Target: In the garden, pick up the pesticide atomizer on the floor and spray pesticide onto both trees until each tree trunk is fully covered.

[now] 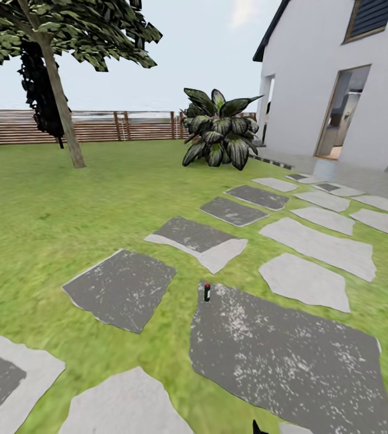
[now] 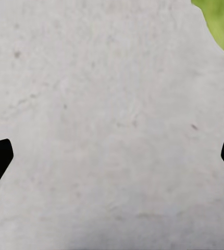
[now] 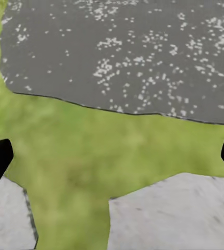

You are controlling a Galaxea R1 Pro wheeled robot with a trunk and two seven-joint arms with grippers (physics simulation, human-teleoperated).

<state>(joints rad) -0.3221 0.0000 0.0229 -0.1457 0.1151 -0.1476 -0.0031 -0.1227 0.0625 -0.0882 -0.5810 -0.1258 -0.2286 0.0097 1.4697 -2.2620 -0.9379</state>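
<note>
Both claws are spread and empty: the left claw over pale paving, the right claw over grass. The pesticide atomizer stands upright at the dark slab's far corner; it should be approached squarely. Beyond it, the tree is seen.

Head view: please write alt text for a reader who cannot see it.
A small dark pesticide atomizer stands upright at the far corner of a dark stepping stone in a green lawn. Beyond, a leaning tree stands before a slatted fence, with a broad-leaved bush beside a white house.
</note>
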